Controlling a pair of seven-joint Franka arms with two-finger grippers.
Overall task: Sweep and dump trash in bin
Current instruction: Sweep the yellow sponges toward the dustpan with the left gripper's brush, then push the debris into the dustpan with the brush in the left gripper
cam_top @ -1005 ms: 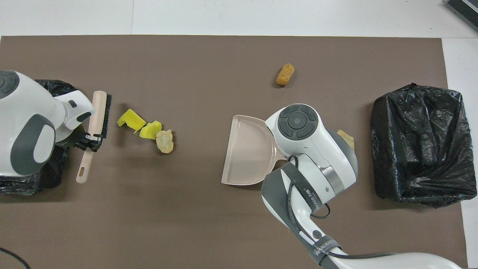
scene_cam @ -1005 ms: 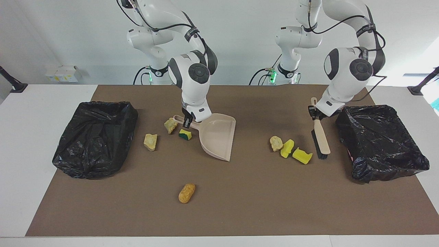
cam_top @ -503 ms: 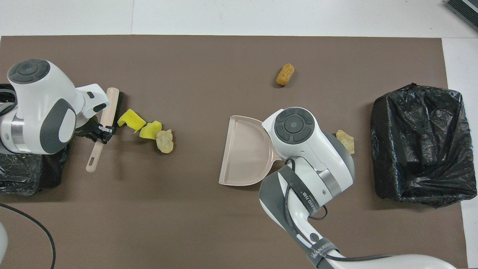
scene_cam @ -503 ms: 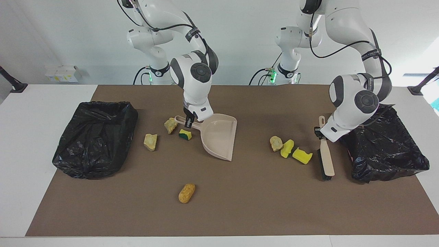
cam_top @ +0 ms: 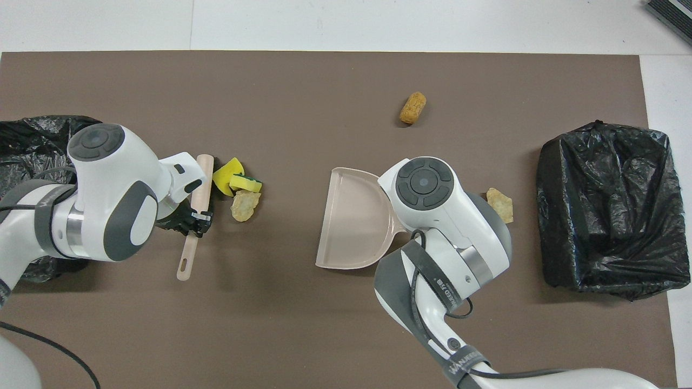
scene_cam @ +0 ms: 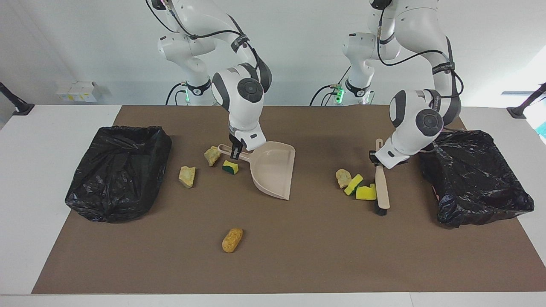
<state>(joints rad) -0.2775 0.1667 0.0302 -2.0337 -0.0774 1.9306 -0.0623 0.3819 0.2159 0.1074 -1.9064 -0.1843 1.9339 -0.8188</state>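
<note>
My left gripper [scene_cam: 377, 160] [cam_top: 197, 220] is shut on the handle of the wooden brush [scene_cam: 381, 187] [cam_top: 200, 183]. Its dark bristles press against a bright yellow chunk [scene_cam: 354, 184] [cam_top: 227, 174] and a yellow-and-green sponge [scene_cam: 366, 192] [cam_top: 246, 183], which are bunched with a tan chunk [scene_cam: 343, 178] [cam_top: 244, 204]. My right gripper [scene_cam: 234, 150] is shut on the handle of the beige dustpan [scene_cam: 273, 170] [cam_top: 354, 221], whose mouth faces that pile. Beside the handle lie a tan chunk [scene_cam: 212, 155] and a yellow-and-green sponge [scene_cam: 230, 167].
A black-bagged bin [scene_cam: 119, 170] [cam_top: 611, 205] stands at the right arm's end, another [scene_cam: 473, 175] [cam_top: 32, 135] at the left arm's end. A tan chunk [scene_cam: 187, 176] [cam_top: 499, 203] lies near the first bin. An orange-brown chunk [scene_cam: 232, 239] [cam_top: 412, 107] lies farther out on the brown mat.
My left gripper has carried the brush away from its bin toward the table's middle, pushing the two yellow pieces up against the tan chunk. The dustpan has barely shifted.
</note>
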